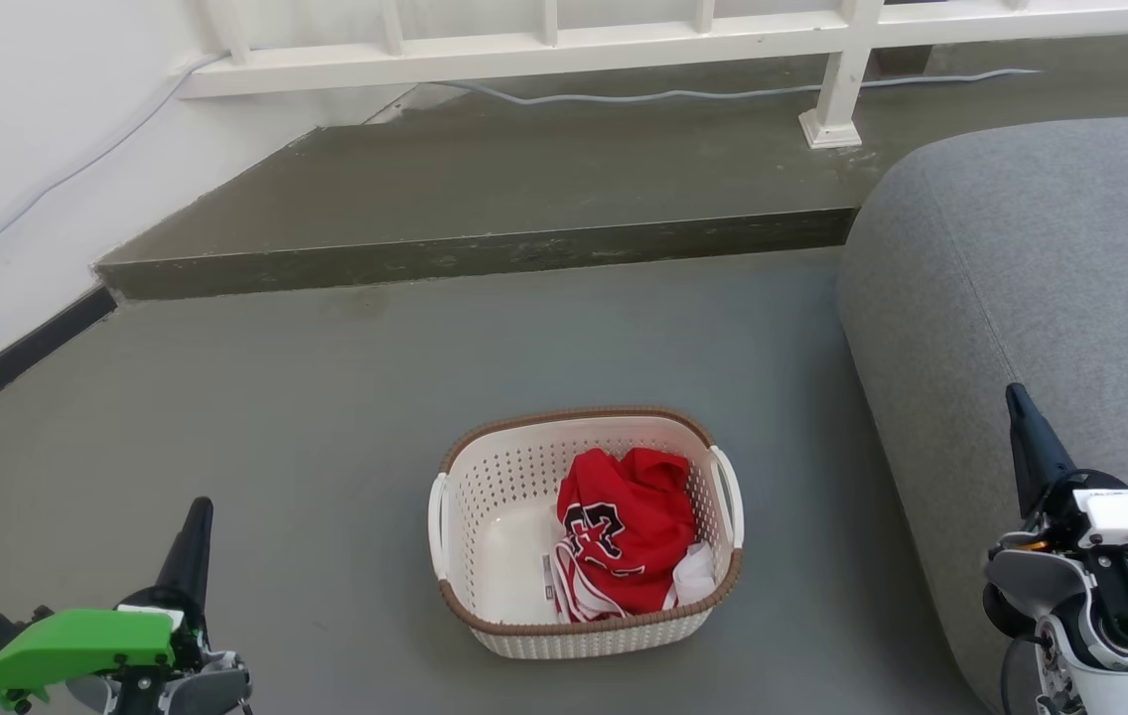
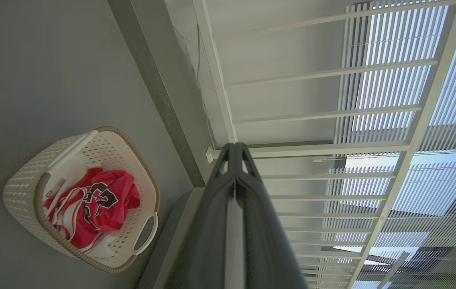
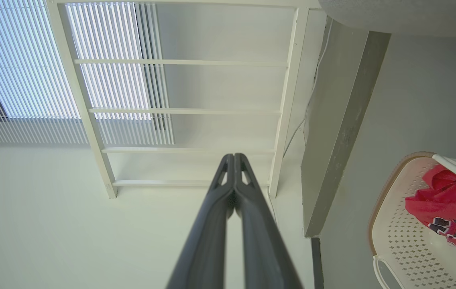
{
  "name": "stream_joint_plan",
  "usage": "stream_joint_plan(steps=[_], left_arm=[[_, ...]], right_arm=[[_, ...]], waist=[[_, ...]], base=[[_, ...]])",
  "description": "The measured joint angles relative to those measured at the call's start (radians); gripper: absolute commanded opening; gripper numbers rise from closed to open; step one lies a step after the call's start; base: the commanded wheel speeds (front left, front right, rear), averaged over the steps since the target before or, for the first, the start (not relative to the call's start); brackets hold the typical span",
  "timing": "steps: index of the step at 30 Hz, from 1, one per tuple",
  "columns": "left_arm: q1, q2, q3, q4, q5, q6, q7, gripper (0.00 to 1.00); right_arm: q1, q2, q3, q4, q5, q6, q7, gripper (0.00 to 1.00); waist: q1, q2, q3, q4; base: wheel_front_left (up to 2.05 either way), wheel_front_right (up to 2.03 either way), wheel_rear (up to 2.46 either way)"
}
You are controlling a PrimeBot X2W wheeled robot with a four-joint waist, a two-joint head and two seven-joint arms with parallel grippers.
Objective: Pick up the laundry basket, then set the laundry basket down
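The laundry basket [image 1: 504,497] stands on the grey floor in the middle of the head view, cream-white and perforated with a brown rim and white loop handles on both sides. A red jersey [image 1: 624,541] lies crumpled in its right half. My left gripper [image 1: 195,516] is at the lower left, well apart from the basket, fingers together. My right gripper [image 1: 1018,399] is at the lower right, over the grey cushion, also shut and holding nothing. The left wrist view shows the basket [image 2: 23,192] and shut fingertips [image 2: 235,150]; the right wrist view shows the basket [image 3: 404,241] and shut fingertips [image 3: 234,158].
A large grey cushion or sofa [image 1: 1051,298] fills the right side, close to the basket. A raised concrete step [image 1: 485,253] runs across behind, with a white railing [image 1: 544,45] and a cable on it. A white wall [image 1: 28,149] stands at the left.
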Motion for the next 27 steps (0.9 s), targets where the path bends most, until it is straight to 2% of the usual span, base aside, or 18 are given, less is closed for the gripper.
stream_joint_plan(steps=[6, 27], left_arm=[[-0.012, 0.0, 0.02, 0.006, -0.067, -0.01, 0.014, 0.0], [-0.019, 0.0, 0.022, 0.013, -0.073, -0.01, 0.014, 0.0]], right_arm=[[0.0, 0.012, -0.028, -0.004, 0.059, 0.008, 0.015, 0.0], [0.0, 0.014, -0.03, -0.007, 0.061, 0.008, 0.019, 0.0]], waist=[[0.0, 0.0, 0.001, 0.003], [0.0, 0.0, 0.001, 0.003]], base=[[0.0, 0.0, 0.0], [0.0, 0.0, 0.0]])
